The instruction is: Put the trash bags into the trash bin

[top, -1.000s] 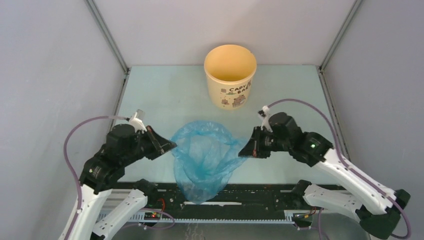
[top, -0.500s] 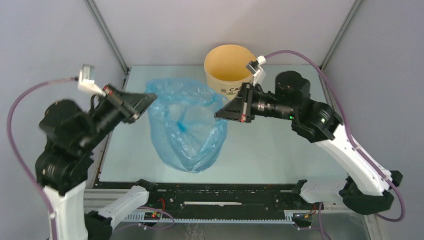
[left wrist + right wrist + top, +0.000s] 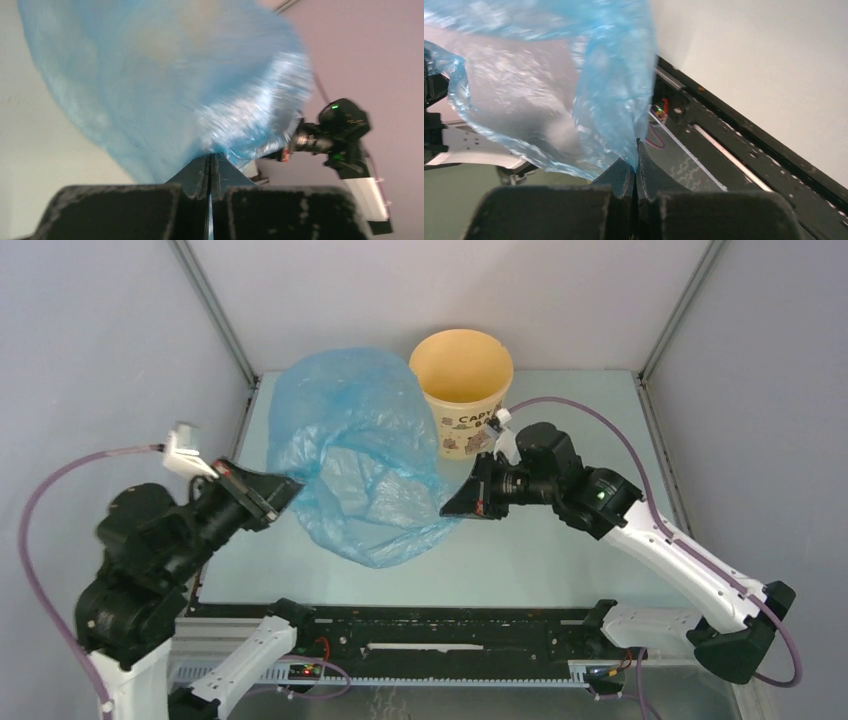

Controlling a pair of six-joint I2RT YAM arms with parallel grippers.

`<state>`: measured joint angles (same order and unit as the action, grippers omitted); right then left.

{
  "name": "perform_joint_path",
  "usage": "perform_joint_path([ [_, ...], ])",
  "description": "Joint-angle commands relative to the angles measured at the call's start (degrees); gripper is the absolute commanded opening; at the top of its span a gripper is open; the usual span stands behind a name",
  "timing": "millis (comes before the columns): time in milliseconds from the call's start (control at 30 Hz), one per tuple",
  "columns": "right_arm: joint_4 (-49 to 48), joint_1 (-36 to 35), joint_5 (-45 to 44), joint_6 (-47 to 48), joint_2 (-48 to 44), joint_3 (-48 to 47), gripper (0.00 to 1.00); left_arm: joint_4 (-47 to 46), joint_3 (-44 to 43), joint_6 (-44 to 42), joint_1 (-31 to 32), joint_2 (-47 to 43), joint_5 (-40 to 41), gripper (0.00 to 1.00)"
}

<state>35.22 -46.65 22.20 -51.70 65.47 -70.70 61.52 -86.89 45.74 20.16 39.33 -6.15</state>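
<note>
Light-blue film, the trash bag [image 3: 355,470], is ballooning wide above the bench [image 3: 560,540], just beside the trash bin [image 3: 461,390] on its left-arm side, with its upper bulge overlapping the bin's rim in the overhead view. The left fingers [image 3: 272,490] are pressing closed on the bag edge farthest from the bin. The right fingers [image 3: 463,502] are pinching the opposite edge, just in front of the bin, which is standing upright.

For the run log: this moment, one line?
trash bag aloft | left fingers shut on it | right fingers shut on it | trash bin upright
</note>
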Motion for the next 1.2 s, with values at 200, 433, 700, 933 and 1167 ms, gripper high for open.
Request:
perform_joint_path([
  [200,-3.1,-0.7,2.1,-1.5,1.1,-17.8,0.0,-2.4,-23.2,0.1,-0.4,7.1,1.5,0.0],
  [433,-3.2,2.1,3.8,-0.4,2.5,-18.0,0.07,-2.0,-22.4,-2.8,-0.4,7.2,9.5,0.0],
  [700,-3.2,8.5,3.6,1.1,4.6,-20.0,0.57,-1.6,-16.3,-7.3,-0.4,5.8,22.1,0.0],
  [933,0.6,20.2,-0.1,1.8,6.6,-20.6,0.87,-2.7,-12.1,-11.2,-0.5,6.6,22.9,0.0],
  [1167,4.2,27.4,-15.4,5.7,15.9,-24.6,0.94,-2.9,-11.6,-13.9,-0.4,8.1,19.4,0.0],
])
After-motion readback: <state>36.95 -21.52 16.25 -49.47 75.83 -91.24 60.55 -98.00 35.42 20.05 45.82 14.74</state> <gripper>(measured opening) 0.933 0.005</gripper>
